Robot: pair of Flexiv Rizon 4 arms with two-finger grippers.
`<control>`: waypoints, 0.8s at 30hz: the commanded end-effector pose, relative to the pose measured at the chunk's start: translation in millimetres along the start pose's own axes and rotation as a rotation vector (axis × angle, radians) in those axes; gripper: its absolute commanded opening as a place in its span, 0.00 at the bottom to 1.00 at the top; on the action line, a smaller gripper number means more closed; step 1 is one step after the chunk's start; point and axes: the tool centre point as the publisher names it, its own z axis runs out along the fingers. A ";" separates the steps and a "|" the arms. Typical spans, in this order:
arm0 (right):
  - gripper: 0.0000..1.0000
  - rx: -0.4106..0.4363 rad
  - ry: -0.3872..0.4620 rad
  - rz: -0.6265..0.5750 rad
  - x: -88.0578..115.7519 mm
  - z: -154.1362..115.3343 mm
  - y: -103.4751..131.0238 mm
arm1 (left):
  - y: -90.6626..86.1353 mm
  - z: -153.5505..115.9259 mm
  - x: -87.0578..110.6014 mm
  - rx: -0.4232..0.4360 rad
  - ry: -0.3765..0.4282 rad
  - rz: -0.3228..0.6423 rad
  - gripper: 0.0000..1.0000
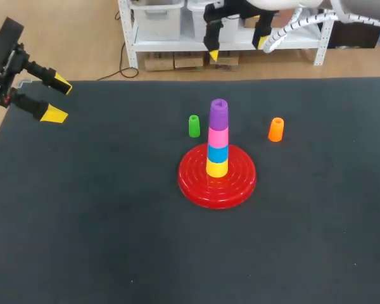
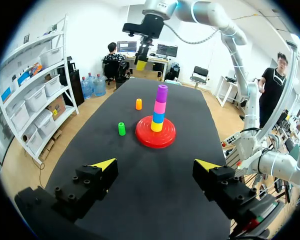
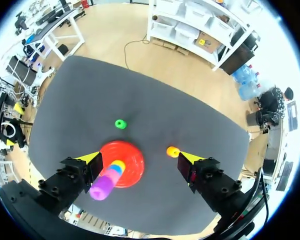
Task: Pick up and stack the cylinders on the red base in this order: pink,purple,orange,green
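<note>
On the red base (image 1: 196, 183) stands a stack: yellow at the bottom, then blue, a pink cylinder (image 1: 218, 136) and a purple cylinder (image 1: 218, 114) on top. A green cylinder (image 1: 194, 125) stands left of the stack and an orange cylinder (image 1: 276, 129) to its right. My right gripper (image 1: 237, 49) hangs open and empty high above the stack; its wrist view looks straight down on the purple cylinder (image 3: 101, 189), the base (image 3: 132, 152), the green (image 3: 120, 124) and the orange (image 3: 173, 151). My left gripper (image 1: 58, 99) is open and empty at the table's far left edge.
The dark mat (image 1: 114, 240) covers the whole table. From the left wrist view the stack (image 2: 160, 107), the green cylinder (image 2: 121, 128) and the orange one (image 2: 138, 104) lie well ahead of the left gripper (image 2: 155, 164), with bare mat between.
</note>
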 end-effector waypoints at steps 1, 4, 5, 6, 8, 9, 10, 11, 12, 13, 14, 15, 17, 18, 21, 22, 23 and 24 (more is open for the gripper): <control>1.00 -0.016 0.025 0.003 -17.8 10.9 -20.2 | 0.0 0.5 1.1 -0.001 -0.003 0.003 1.00; 1.00 -0.025 0.036 0.008 -24.3 16.7 -33.9 | 0.0 0.5 1.1 -0.001 -0.003 0.003 1.00; 1.00 -0.025 0.039 0.007 -26.0 18.5 -37.5 | 0.0 0.5 1.1 -0.001 -0.003 0.003 1.00; 1.00 -0.028 0.042 0.005 -27.7 20.2 -41.1 | 0.0 0.5 1.1 -0.001 -0.003 0.003 1.00; 1.00 -0.036 0.047 -0.006 -30.5 22.7 -46.4 | 0.0 0.5 1.1 -0.001 -0.003 0.003 1.00; 1.00 -0.039 0.049 -0.011 -31.7 24.1 -48.9 | 0.0 0.5 1.1 -0.001 -0.003 0.003 1.00; 1.00 -0.027 0.053 -0.008 -32.8 26.0 -51.7 | 0.0 0.5 1.1 -0.001 -0.003 0.003 1.00; 1.00 -0.025 0.056 -0.009 -33.3 27.2 -53.7 | 0.0 0.5 1.1 -0.001 -0.003 0.003 1.00; 1.00 -0.017 0.055 -0.012 -33.1 27.8 -55.2 | 0.0 0.5 1.1 -0.001 -0.003 0.003 1.00; 1.00 -0.009 0.047 -0.018 -32.5 28.0 -56.4 | 0.0 0.5 1.1 -0.001 -0.003 0.003 1.00; 1.00 -0.006 0.045 -0.021 -31.3 28.6 -57.6 | 0.0 0.5 1.1 -0.001 -0.003 0.003 1.00; 1.00 -0.006 0.045 -0.021 -30.3 29.9 -59.7 | 0.0 0.5 1.1 -0.001 -0.003 0.003 1.00; 1.00 -0.008 0.056 -0.005 -28.2 31.1 -63.5 | 0.0 0.5 1.1 -0.001 -0.003 0.003 1.00; 1.00 -0.009 0.059 0.004 -27.3 31.6 -66.0 | 0.0 0.5 1.1 -0.001 -0.003 0.003 1.00; 1.00 -0.006 0.070 0.043 -22.5 32.8 -72.2 | 0.0 0.5 1.1 -0.001 -0.003 0.003 1.00; 1.00 -0.007 0.075 0.051 -20.6 33.5 -73.3 | 0.0 0.5 1.1 -0.001 -0.003 0.003 1.00; 1.00 -0.002 0.082 0.067 -18.4 34.4 -73.9 | 0.0 0.5 1.1 -0.001 -0.003 0.003 1.00; 1.00 0.000 0.090 0.087 -15.7 34.9 -74.2 | 0.0 0.5 1.1 -0.001 -0.003 0.003 1.00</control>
